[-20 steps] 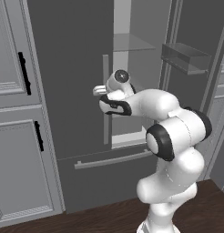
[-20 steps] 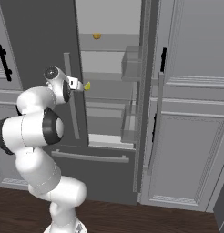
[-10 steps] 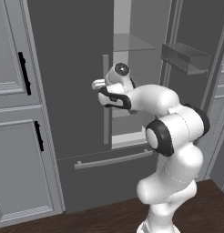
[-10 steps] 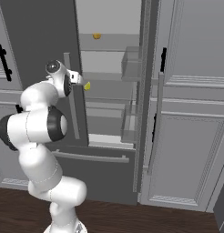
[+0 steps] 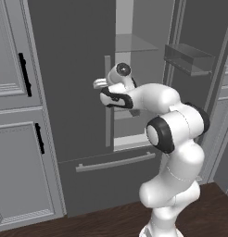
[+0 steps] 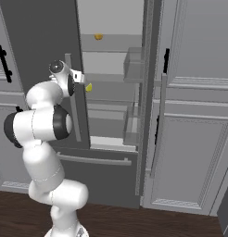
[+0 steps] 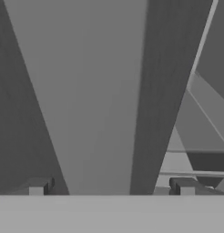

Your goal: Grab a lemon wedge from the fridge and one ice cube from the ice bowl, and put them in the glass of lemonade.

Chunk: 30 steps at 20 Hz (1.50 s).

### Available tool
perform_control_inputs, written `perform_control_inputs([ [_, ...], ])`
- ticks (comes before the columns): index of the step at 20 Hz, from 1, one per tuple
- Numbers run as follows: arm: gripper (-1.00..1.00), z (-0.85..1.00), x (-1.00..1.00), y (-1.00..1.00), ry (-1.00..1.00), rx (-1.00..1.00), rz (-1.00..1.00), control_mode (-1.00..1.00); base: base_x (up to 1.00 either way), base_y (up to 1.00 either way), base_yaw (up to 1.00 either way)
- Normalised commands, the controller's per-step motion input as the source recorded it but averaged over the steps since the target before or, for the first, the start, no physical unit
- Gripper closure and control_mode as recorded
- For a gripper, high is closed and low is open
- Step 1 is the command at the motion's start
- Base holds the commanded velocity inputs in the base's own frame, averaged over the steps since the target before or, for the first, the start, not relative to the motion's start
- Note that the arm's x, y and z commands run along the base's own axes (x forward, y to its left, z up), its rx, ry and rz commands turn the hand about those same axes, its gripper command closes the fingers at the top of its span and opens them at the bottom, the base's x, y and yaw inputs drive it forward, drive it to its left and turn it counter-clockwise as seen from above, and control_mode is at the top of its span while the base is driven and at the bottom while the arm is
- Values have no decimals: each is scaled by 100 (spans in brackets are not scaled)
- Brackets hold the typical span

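The fridge (image 5: 69, 69) stands with its right door (image 6: 150, 92) swung open and its left door (image 6: 37, 32) shut. A tiny yellow lemon wedge (image 6: 88, 87) lies on a middle glass shelf. My gripper (image 5: 101, 84) is open at the left door's inner edge, beside the long bar handle (image 5: 107, 111) and just left of the wedge (image 6: 79, 77). In the hand view the fingertips (image 7: 38, 186) stand wide apart, with the gripper (image 7: 109, 187) facing a broad light-grey bar (image 7: 91, 91) close up. The ice bowl and the glass of lemonade are out of view.
A second yellow-orange piece (image 6: 98, 36) sits on the shelf above. Clear bins (image 5: 187, 58) hang on the open right door. Light grey cabinets with black handles (image 5: 24, 74) flank the fridge. The bottom drawer (image 5: 111, 162) is shut.
My hand has risen a little and closed in on the left door's edge and handle. The yellow pieces on the shelves have not moved.
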Motion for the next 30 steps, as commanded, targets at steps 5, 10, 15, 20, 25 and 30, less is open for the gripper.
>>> perform_control_inputs([
  [5,100,-7,7,1,-4,0,0,-100,0,0,0],
  [10,100,8,8,10,3,-3,0,-100,0,0,0],
  [15,100,25,0,27,6,-6,0,-100,0,0,0],
  [20,100,41,-28,43,4,-2,3,-100,0,0,0],
  [25,100,51,-56,61,2,-3,9,-100,0,0,0],
  [30,100,68,-71,54,0,-1,9,-100,0,0,0],
])
